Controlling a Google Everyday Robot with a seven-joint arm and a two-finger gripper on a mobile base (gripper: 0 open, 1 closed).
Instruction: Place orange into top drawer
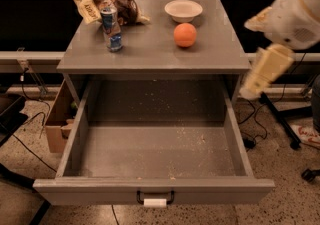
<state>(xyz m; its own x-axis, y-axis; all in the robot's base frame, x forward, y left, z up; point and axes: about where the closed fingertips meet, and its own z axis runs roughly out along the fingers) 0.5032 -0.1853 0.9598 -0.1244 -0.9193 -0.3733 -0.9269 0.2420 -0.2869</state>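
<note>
The orange (185, 34) sits on the flat grey cabinet top (150, 54), right of centre, just in front of a shallow white bowl (183, 10). The top drawer (155, 144) is pulled wide open below; its speckled floor holds nothing, and a black handle with a white tag (155, 200) is on its front. My gripper (261, 75) hangs off the cabinet's right edge, beside the drawer's back right corner, apart from the orange and holding nothing that I can see.
A blue-and-silver can (112, 30) stands at the left of the cabinet top, with a brown snack bag (117, 5) behind it. A cardboard box (59, 124) sits on the floor at the left. Cables and chair legs (290, 134) lie on the floor at the right.
</note>
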